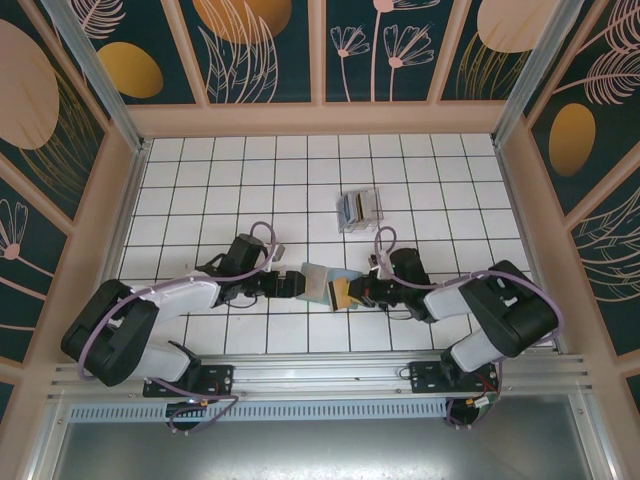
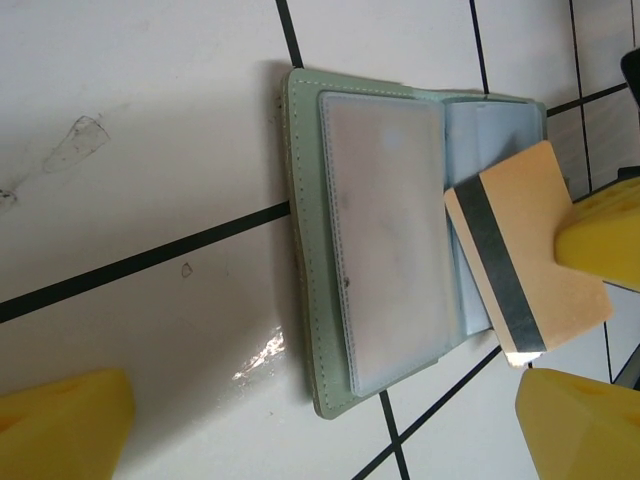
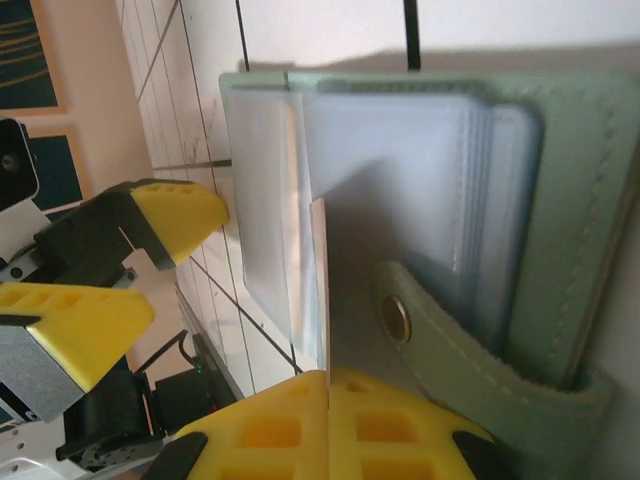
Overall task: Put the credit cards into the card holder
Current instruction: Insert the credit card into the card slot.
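The card holder (image 1: 320,279) lies open on the white tiled desk (image 1: 200,180), near its front edge and between the two hands. In the left wrist view the grey-green cover (image 2: 305,250) is flat on the tiles, with the clear sleeves (image 2: 385,240) turned upward. The right hand (image 1: 362,291) is closed tightly on a tan card (image 2: 525,265), which has a black stripe (image 2: 495,270) along one side. In the right wrist view its two yellow fingers (image 3: 270,430) are pressed together on the card (image 3: 320,290). The card is seen there from its thin edge, upright above the sleeves (image 3: 400,170). The free end of the card reaches over the sleeves, but I cannot tell if it is already inside a pocket or only resting on them. The strap (image 3: 470,350) of the holder, with a round metal snap (image 3: 395,320), lies just beside this hand. The left hand (image 1: 295,283) is at the other side of the holder with its fingers (image 2: 60,425) wide apart. It holds nothing, and the holder lies in the space between them without being gripped. A small clear box (image 1: 358,210) stands farther back on the desk, well apart from the holder. Its content is too small to tell.
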{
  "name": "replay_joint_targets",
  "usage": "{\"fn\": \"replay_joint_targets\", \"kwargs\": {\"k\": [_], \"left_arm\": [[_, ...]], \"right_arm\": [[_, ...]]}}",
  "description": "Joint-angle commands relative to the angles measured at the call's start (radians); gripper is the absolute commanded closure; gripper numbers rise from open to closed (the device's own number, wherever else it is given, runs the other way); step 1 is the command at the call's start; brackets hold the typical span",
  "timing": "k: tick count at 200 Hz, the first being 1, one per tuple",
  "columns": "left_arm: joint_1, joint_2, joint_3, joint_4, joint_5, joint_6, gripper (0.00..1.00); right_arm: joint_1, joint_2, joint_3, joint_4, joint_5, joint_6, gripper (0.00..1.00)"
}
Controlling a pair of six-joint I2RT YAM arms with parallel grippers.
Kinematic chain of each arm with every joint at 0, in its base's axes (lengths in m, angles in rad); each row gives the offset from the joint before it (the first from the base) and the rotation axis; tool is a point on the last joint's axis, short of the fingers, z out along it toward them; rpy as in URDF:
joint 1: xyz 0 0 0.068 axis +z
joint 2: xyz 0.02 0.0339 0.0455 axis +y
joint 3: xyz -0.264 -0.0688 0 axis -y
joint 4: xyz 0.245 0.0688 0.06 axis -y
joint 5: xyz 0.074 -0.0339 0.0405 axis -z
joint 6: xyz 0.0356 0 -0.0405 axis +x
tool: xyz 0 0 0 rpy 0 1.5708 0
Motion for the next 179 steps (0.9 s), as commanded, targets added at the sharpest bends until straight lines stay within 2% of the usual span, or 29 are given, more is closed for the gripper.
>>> {"fn": "replay_joint_targets", "kwargs": {"k": [1, 20, 87, 107, 134, 155, 179], "left_arm": [[-0.014, 0.078, -0.002, 0.065, 0.011, 0.014, 0.01], [-0.015, 0.085, 0.0, 0.073, 0.004, 0.012, 0.02], [-0.018, 0.098, -0.001, 0.128, 0.029, -0.032, 0.01], [-0.018, 0.082, -0.007, 0.119, 0.016, -0.054, 0.02], [-0.016, 0.017, -0.051, 0.128, -0.016, -0.08, 0.01], [-0.018, 0.029, -0.044, 0.094, -0.028, -0.092, 0.02], [-0.018, 0.038, -0.057, 0.131, -0.024, -0.114, 0.01]], "right_arm": [[-0.01, 0.027, 0.023, 0.059, -0.02, 0.0, 1.0], [-0.011, 0.051, 0.05, 0.037, -0.009, -0.019, 1.0], [0.01, 0.134, 0.063, 0.142, -0.03, 0.01, 1.0], [0.01, 0.147, 0.088, 0.1, -0.026, -0.03, 1.0], [0.014, 0.154, 0.079, 0.163, -0.041, -0.029, 1.0], [0.015, 0.177, 0.091, 0.157, -0.036, -0.033, 1.0], [0.014, 0.194, 0.102, 0.167, -0.038, -0.042, 1.0]]}}
